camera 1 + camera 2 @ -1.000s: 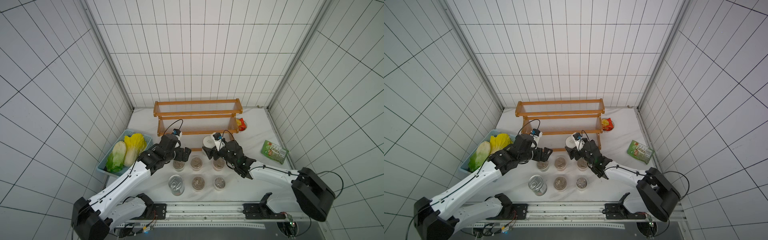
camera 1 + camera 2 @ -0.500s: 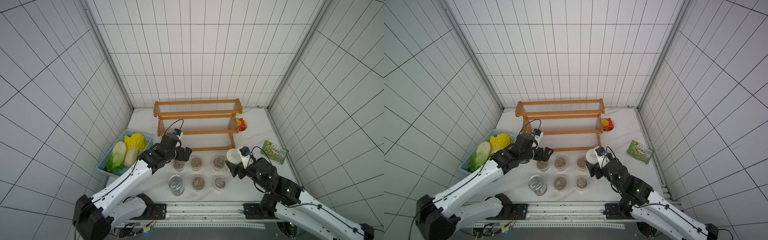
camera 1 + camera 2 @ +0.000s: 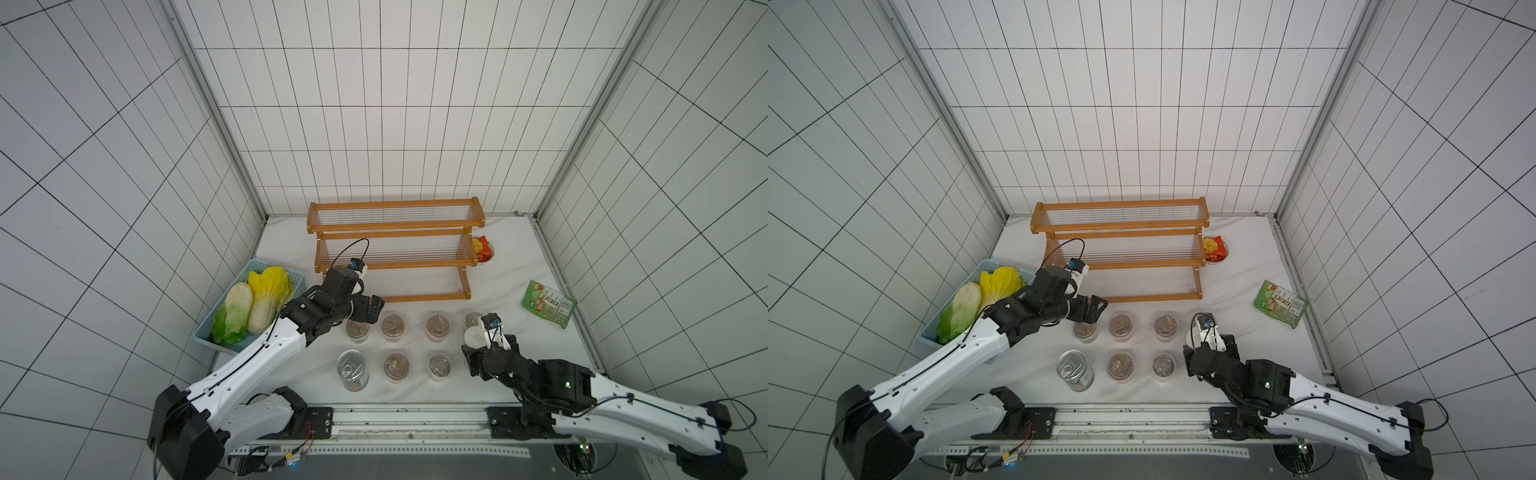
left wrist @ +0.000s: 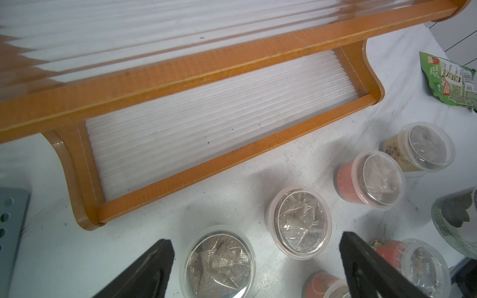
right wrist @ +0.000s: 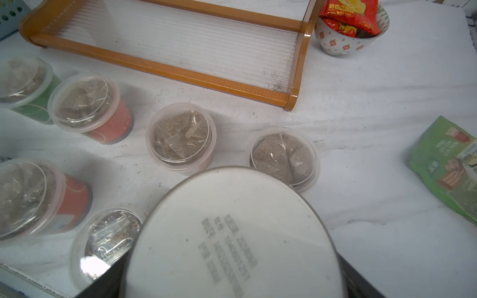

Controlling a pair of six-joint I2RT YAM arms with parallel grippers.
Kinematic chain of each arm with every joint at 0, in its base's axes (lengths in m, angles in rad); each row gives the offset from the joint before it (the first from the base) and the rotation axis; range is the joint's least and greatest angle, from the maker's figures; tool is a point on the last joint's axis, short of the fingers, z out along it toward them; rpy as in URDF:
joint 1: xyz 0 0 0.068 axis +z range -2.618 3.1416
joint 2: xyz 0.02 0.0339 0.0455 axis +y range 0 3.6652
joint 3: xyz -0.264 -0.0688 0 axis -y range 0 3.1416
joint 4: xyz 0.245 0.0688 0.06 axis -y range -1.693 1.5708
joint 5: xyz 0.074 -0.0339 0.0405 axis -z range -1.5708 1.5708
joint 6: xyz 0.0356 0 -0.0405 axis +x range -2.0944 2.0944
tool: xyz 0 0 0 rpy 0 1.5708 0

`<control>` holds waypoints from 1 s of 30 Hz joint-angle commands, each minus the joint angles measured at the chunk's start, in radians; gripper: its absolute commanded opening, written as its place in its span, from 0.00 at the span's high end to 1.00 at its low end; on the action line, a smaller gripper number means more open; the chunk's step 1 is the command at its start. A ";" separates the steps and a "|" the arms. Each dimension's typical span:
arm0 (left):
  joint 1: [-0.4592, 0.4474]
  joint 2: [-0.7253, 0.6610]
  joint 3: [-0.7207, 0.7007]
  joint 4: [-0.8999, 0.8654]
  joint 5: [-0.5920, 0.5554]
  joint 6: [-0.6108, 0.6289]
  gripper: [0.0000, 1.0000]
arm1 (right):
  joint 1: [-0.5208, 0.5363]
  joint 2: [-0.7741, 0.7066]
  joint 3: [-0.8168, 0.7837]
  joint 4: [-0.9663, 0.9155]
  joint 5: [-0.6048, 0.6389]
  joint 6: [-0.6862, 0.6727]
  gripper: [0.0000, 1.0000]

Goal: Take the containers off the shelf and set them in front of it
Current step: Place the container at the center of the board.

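Observation:
The shelf, an orange-brown three-tier rack, stands bare at the back in both top views. Several small clear lidded cups and a tin can stand in two rows in front of it. My left gripper is open, its fingers above the back row's left cup without touching it. My right gripper is shut on the white-lidded jar, at the right end of the rows beside the rightmost cup. Whether the jar rests on the table cannot be told.
A light-blue basket with cabbages sits left of the shelf, close to my left arm. A small bowl with a red snack packet stands at the shelf's right end. A green packet lies near the right wall.
My right arm has carried the jar from in front of the shelf's lowest tier out to the right and toward the front. The left arm has barely moved.

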 commanded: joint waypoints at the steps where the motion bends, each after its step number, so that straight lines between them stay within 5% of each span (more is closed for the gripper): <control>1: 0.005 0.002 0.015 -0.011 0.014 0.024 0.01 | 0.040 -0.002 -0.035 -0.065 0.128 0.158 0.21; 10: 0.011 0.016 0.018 -0.009 0.017 0.028 0.02 | 0.062 0.038 -0.085 -0.041 0.181 0.248 0.16; 30: 0.020 0.037 0.023 -0.012 0.022 0.036 0.02 | 0.013 0.057 -0.128 0.028 0.066 0.265 0.02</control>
